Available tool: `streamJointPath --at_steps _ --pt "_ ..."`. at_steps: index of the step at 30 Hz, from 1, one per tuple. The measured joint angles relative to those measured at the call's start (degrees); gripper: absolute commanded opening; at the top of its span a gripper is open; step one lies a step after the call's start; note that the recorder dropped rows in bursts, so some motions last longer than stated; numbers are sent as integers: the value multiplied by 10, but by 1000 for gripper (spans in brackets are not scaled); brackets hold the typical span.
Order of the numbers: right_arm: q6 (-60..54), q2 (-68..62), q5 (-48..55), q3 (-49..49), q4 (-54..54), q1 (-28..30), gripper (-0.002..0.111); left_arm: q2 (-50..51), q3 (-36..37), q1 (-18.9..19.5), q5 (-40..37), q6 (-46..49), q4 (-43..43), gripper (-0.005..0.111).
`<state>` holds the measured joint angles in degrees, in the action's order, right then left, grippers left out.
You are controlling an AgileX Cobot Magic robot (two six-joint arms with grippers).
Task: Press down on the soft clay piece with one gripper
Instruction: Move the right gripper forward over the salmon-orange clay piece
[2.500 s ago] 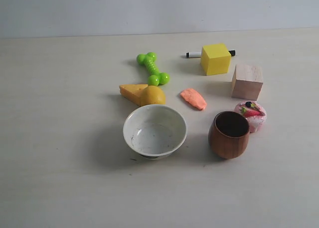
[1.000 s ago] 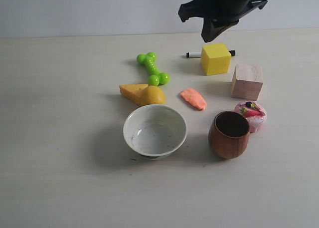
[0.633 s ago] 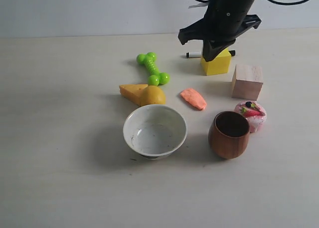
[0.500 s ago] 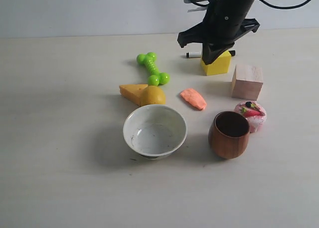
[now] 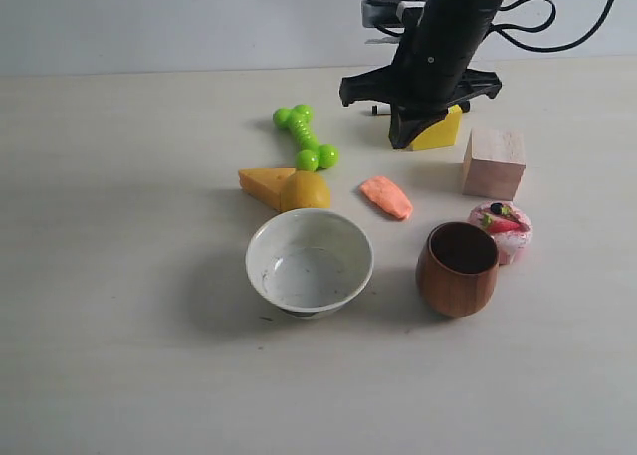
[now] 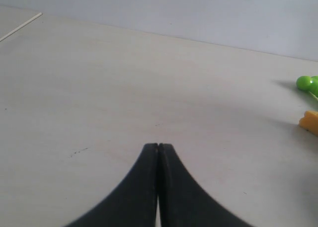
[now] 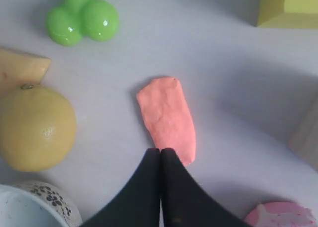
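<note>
The soft clay piece (image 5: pixel 386 196) (image 7: pixel 167 118) is a flat salmon-orange oblong lying on the table between the lemon and the wooden block. My right gripper (image 5: pixel 402 139) (image 7: pixel 160 150) is shut, its tapered tip hanging in the air above and behind the clay, in front of the yellow cube (image 5: pixel 438 131). In the right wrist view the shut tip overlaps the clay's near end. My left gripper (image 6: pixel 158 146) is shut with nothing in it, over bare table far from the clay; the exterior view does not show it.
Around the clay: green dumbbell toy (image 5: pixel 305 137), cheese wedge (image 5: pixel 265 183), lemon (image 5: pixel 305 190), white bowl (image 5: pixel 309 263), brown wooden cup (image 5: pixel 457 268), pink cake toy (image 5: pixel 503 229), wooden block (image 5: pixel 493 162), and a marker (image 5: pixel 379 109) behind the cube.
The right arm entered from the top of the exterior view and has come down and toward the clay, now covering part of the yellow cube. The objects on the table have not moved.
</note>
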<state>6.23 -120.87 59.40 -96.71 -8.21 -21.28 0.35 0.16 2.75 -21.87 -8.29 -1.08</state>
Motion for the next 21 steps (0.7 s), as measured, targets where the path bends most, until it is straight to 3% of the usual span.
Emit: streamJointPath --at_steps 12,21 --pt "125 -39 20 -2 15 0 0 0 0 0 0 0 0 0" --pt "178 -52 45 -76 -4 0 0 0 0 0 0 0 0 0"
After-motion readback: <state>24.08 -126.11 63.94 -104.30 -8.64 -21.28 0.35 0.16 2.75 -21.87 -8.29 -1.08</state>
